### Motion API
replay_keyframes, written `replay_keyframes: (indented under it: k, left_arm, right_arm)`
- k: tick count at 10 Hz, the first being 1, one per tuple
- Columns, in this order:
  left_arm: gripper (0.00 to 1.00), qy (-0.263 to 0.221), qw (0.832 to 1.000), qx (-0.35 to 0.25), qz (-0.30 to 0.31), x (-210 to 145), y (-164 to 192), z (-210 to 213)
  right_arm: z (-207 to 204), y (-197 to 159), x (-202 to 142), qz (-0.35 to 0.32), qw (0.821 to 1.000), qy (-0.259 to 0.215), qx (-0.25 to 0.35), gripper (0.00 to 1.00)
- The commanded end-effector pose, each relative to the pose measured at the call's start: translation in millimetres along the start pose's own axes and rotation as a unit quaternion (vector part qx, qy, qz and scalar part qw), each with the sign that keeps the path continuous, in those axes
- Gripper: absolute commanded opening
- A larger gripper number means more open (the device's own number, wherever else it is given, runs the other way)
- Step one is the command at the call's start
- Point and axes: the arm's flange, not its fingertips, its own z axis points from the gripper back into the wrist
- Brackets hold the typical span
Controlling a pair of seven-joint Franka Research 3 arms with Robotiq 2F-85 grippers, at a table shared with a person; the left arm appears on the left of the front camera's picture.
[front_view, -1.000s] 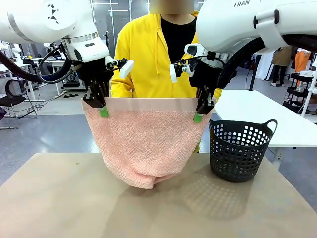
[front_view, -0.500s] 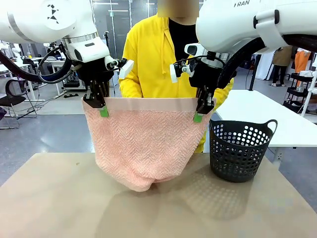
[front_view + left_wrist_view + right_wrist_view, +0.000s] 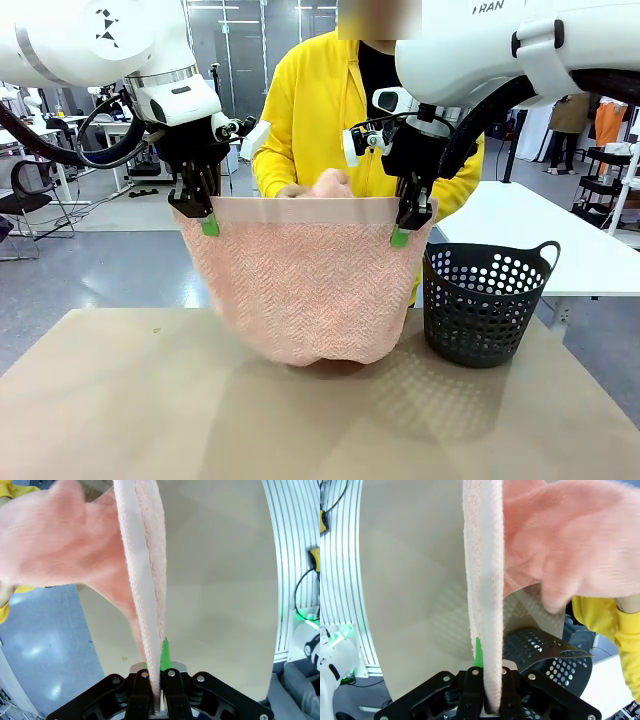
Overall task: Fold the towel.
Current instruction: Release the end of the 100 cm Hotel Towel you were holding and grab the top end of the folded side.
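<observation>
Front view: the left gripper (image 3: 207,218) and the right gripper (image 3: 401,229) hold the towel (image 3: 300,290) up by the two ends of its smooth top band, which runs level between them above the table (image 3: 110,400). Each gripper's jaws are pressed together on the cloth, each pinching one upper corner. In the wrist views the band's edge rises straight out from between the green pads. The body of the towel hangs as a rounded, sagging pouch. Whether its lowest part touches the tabletop or hangs just clear of it cannot be told.

On the far side, the person's hand (image 3: 330,183) shows just above the middle of the band. The wrist views show a blurred mass of pink cloth on that far side, so the person may be handling the rear part.

A black basket (image 3: 487,300) stands on the table just to the right of the towel.

Judged progress is early. The towel is raised and spread, but no finished fold lies on the table. Bringing the edges together, laying the cloth down and flattening it all appear to remain.
</observation>
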Motion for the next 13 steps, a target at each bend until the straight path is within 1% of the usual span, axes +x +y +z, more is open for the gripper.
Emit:
replay_keyframes:
  k: [1,13]
  left_arm:
    - [0.0,0.001,1.0,0.0,0.0,-0.7,0.0,0.1]
    - [0.0,0.001,1.0,0.0,0.0,-0.7,0.0,0.1]
  right_arm:
    - [0.9,0.1,0.1,0.001,1.0,0.0,0.0,0.0]
    - [0.9,0.1,0.1,0.001,1.0,0.0,0.0,0.0]
